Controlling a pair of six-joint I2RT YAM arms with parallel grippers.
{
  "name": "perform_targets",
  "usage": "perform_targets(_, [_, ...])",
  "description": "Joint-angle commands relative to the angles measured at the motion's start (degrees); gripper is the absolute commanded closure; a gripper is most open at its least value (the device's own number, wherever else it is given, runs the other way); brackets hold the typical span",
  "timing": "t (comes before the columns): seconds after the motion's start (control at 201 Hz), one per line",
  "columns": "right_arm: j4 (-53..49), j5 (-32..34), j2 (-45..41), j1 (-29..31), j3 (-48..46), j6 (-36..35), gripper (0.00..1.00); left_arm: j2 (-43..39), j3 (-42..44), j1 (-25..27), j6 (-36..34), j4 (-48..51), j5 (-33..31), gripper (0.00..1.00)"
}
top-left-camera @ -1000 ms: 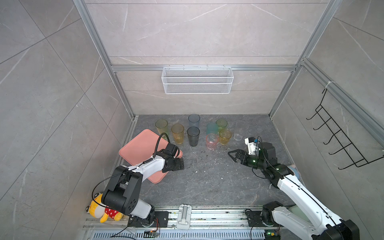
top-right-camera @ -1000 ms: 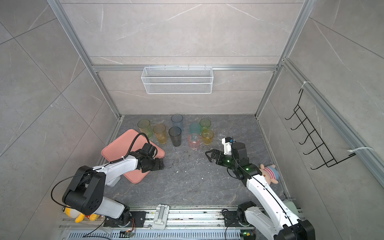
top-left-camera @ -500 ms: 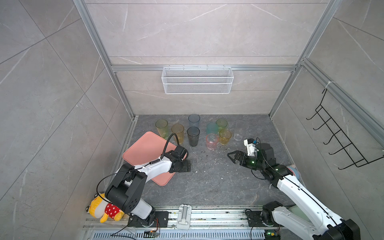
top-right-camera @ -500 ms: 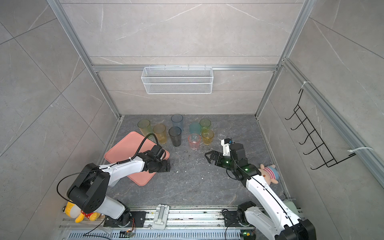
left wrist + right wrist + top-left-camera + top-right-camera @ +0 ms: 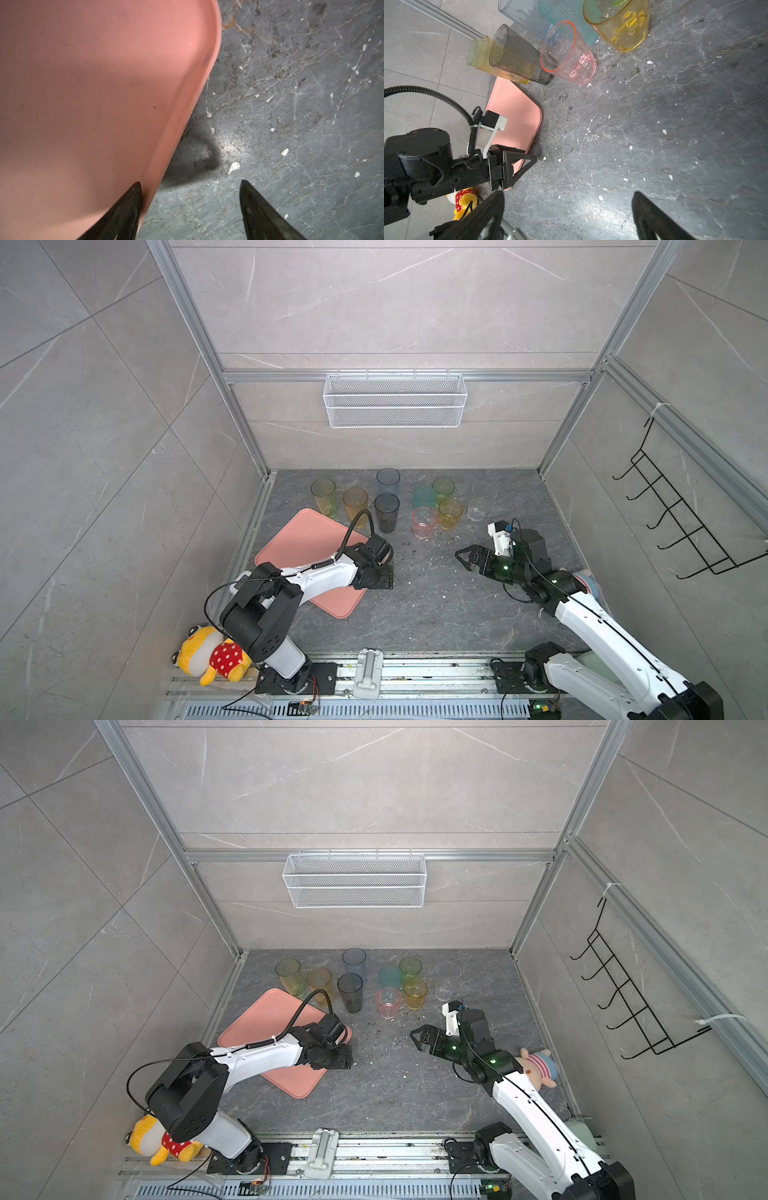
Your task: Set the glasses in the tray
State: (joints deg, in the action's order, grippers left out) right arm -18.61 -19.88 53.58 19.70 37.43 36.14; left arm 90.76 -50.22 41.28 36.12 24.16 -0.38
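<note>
The salmon-pink tray [image 5: 303, 539] [image 5: 266, 1019] lies on the grey floor at the left, with nothing in it. Several glasses stand behind it in both top views, among them a smoky grey [image 5: 386, 512], a pink [image 5: 424, 522] [image 5: 571, 60], an amber [image 5: 355, 504] and a clear one [image 5: 478, 506]. My left gripper [image 5: 384, 576] [image 5: 190, 185] is open at the tray's right edge. One of its fingers [image 5: 133, 199] is over the tray [image 5: 83, 83], the other over the floor. My right gripper [image 5: 462, 561] [image 5: 568, 194] hangs open and empty over bare floor, in front of the glasses.
A white wire basket [image 5: 395, 406] hangs on the back wall and a black hook rack [image 5: 673, 514] on the right wall. A yellow plush toy [image 5: 208, 655] lies front left, a pink one [image 5: 538, 1065] by the right arm. A metal rail [image 5: 374, 672] runs along the front.
My left gripper has moved right to the tray's right edge and its jaws have narrowed a little. The tray has slid right and nearer. The right arm has barely moved.
</note>
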Motion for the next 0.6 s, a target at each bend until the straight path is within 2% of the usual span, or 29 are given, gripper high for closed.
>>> perform_targets(0.0, [0.41, 3.8, 1.12, 3.39, -0.34, 3.0, 0.04, -3.14, -1.9, 0.07, 1.05, 6.87, -3.16, 0.25])
perform_targets(0.164, [0.77, 10.5, 7.2, 12.65, 2.26, 6.41, 0.09, -9.63, -2.54, -1.3, 1.58, 14.23, -9.15, 0.24])
perform_targets(0.324, [-1.35, 21.3, 14.83, 23.6, 8.39, 8.27, 0.09, -17.39, -0.44, -4.4, 4.48, 19.54, -13.68, 0.24])
perform_targets(0.453, [-2.58, 27.7, 21.96, 31.31, 14.25, 9.71, 0.08, -23.5, 3.83, -6.2, 4.44, 18.64, -12.58, 0.24])
perform_targets(0.597, [-0.47, 30.66, 29.59, 36.71, 18.86, 11.85, 0.09, -25.89, 6.92, -6.21, 6.88, 19.47, -11.55, 0.25])
